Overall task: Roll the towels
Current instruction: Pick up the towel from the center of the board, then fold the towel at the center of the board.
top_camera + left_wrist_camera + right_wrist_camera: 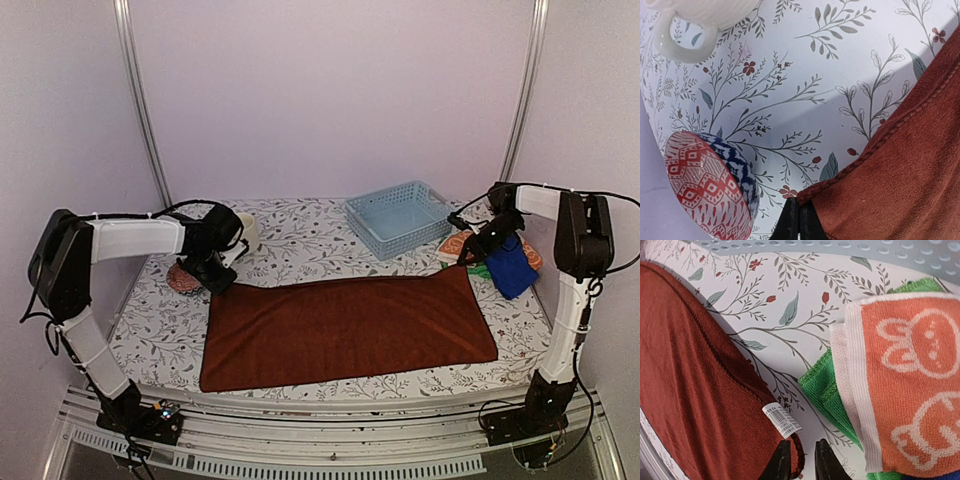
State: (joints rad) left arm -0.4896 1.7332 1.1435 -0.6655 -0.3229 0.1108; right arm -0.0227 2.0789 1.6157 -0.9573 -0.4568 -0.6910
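Observation:
The rust-brown towel (345, 330) lies spread flat across the middle of the table. My left gripper (216, 281) is at its far left corner. In the left wrist view the gripper (799, 215) is shut, with the corner's hem pinched at its tips. My right gripper (468, 256) is at the far right corner. In the right wrist view it (800, 462) stands narrowly open astride the corner's hem, below the white label (782, 420). The rust-brown towel (685, 390) fills the left of that view. The orange white-patterned towel (910, 370) lies on the green one (827, 390). The royal-blue towel (512, 268) lies by the right arm.
A pale blue lattice basket (400, 218) stands at the back right. A red-patterned bowl (705, 190) stands upright just left of the left gripper, and a white cup (685, 35) stands behind it. The towel pile sits close to the right gripper.

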